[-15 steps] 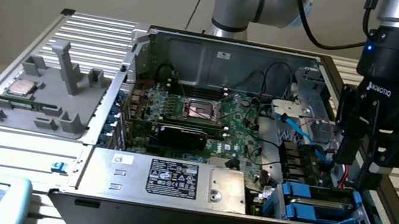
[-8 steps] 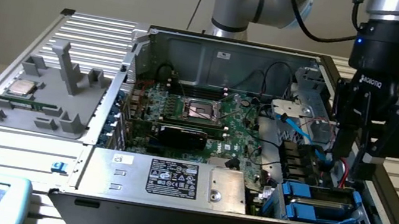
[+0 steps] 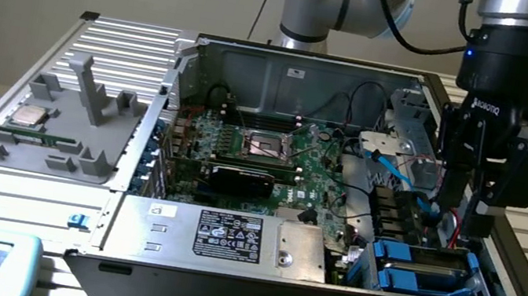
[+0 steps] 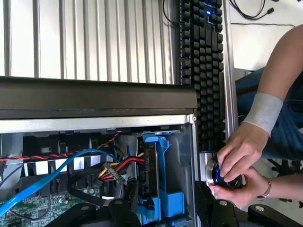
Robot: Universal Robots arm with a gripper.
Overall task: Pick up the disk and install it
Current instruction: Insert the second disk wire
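Note:
The disk point(image 4: 161, 165) stands edge-on in the drive bay at the case's corner. Its dark body and blue plastic carrier show in the wrist view, next to red, yellow and blue cables. My gripper point(image 4: 165, 215) hangs tilted above it, open, with one dark finger on each side of the carrier and a gap showing. In the exterior view my gripper point(image 3: 465, 216) reaches down into the case at the exterior view's right, just above the drive bay point(image 3: 415, 267) with its blue carriers.
A person's hands point(image 4: 236, 161) hold a round blue-lit knob just outside the case wall, beside a black keyboard point(image 4: 203, 56). In the exterior view a grey tray point(image 3: 53, 138) with a CPU chip lies at the left. The grey power supply box point(image 3: 218, 236) sits at the case front.

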